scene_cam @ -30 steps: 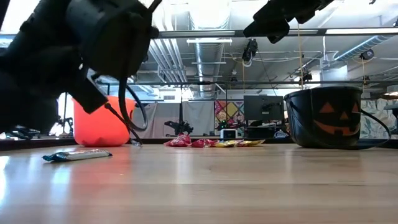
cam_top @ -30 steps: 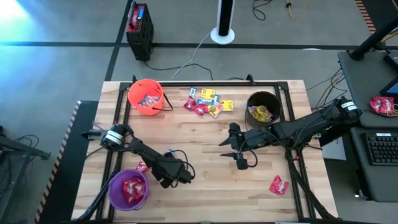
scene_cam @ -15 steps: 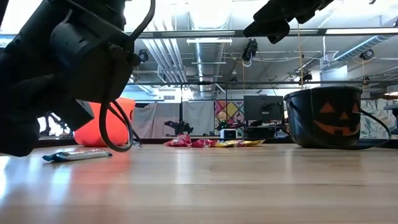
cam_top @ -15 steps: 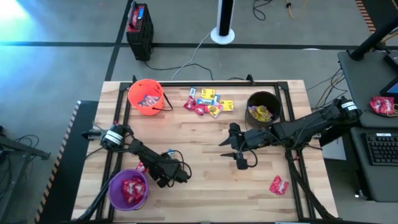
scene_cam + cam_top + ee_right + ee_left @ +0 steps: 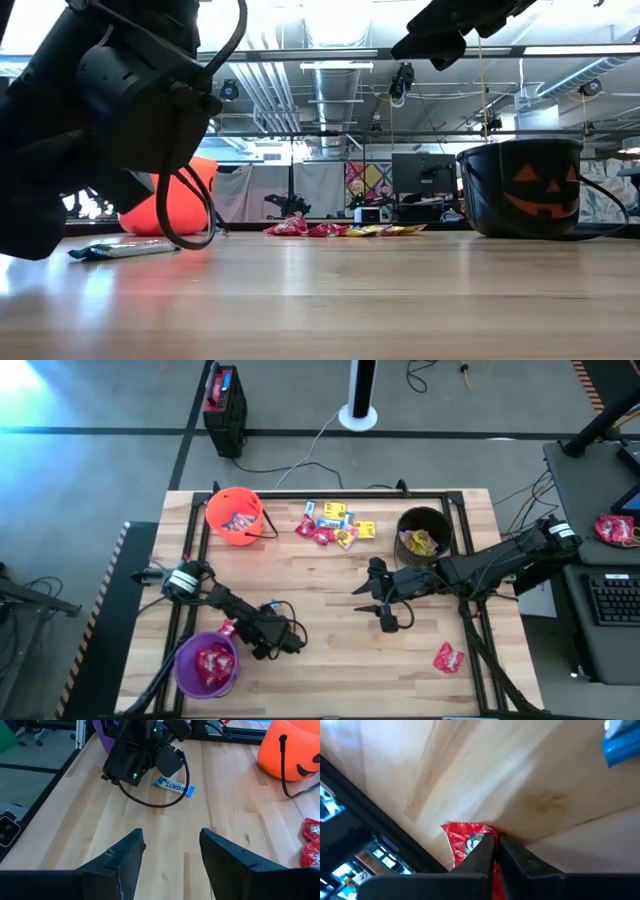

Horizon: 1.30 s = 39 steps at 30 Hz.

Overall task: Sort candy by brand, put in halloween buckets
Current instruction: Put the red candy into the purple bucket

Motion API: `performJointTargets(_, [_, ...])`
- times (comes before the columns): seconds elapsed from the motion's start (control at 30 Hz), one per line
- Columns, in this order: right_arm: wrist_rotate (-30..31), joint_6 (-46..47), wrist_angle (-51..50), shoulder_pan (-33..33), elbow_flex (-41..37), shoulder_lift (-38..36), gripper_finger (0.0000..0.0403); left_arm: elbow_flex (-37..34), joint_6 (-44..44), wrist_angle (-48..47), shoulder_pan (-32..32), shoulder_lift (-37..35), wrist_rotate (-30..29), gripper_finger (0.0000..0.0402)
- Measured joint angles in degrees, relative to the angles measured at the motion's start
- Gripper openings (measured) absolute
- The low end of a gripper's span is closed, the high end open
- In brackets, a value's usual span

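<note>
A red candy packet lies on the wood beside the purple bucket, with my left gripper shut on it; the high view shows this gripper low at the table's near left. My right gripper hangs open above the table's middle, with nothing between its fingers. A blue candy bar lies flat next to the left arm. A pile of red, yellow and blue-and-white candy lies at the far middle, between the orange bucket and the black bucket. My left gripper pinches the red packet by its near end between the two fingertips. The fingers slant down at it from the table's right. The packet's other end lies flat on the wood.
A single red packet lies at the near right. The black frame rail runs close behind the held packet along the table's left edge. Bare wood spreads between the two arms and along the near edge.
My left gripper has sunk toward the table and gone a little toward the table's left edge, onto the red packet by the purple bucket. The packet has stayed where it was.
</note>
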Motion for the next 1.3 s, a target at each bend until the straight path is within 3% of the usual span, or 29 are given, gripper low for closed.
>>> performJointTargets(0.4, [0.0,0.9,0.0,0.0,0.0,0.0,0.0187,11.4,6.6,-7.0,0.7,-2.0,-14.8,0.0000])
performJointTargets(0.57, [0.1,2.3,0.0,0.0,0.0,0.0,0.0187,19.2,9.8,-9.1,0.3,-6.8,-23.6,0.0000])
performJointTargets(0.7, [0.1,3.1,0.0,0.0,0.0,0.0,0.0187,25.0,13.2,-9.6,-2.2,-13.0,-26.9,0.0000])
performJointTargets(0.83, [0.1,4.4,0.0,0.0,0.0,0.0,0.0187,30.5,16.5,-9.6,-7.4,-18.3,-26.9,0.0000])
performJointTargets(0.97, [0.1,5.7,0.0,0.0,0.0,0.0,0.0187,35.6,14.5,-10.5,-13.4,-21.4,-25.4,0.0000])
performJointTargets(1.1, [0.1,6.7,0.0,0.0,0.0,0.0,0.0187,38.5,8.3,-12.9,-19.8,-22.0,-20.5,0.0000])
performJointTargets(1.3, [0.1,7.7,0.0,0.0,0.0,0.0,0.0187,35.0,-3.8,-13.0,-27.6,-22.0,-8.9,0.0000])
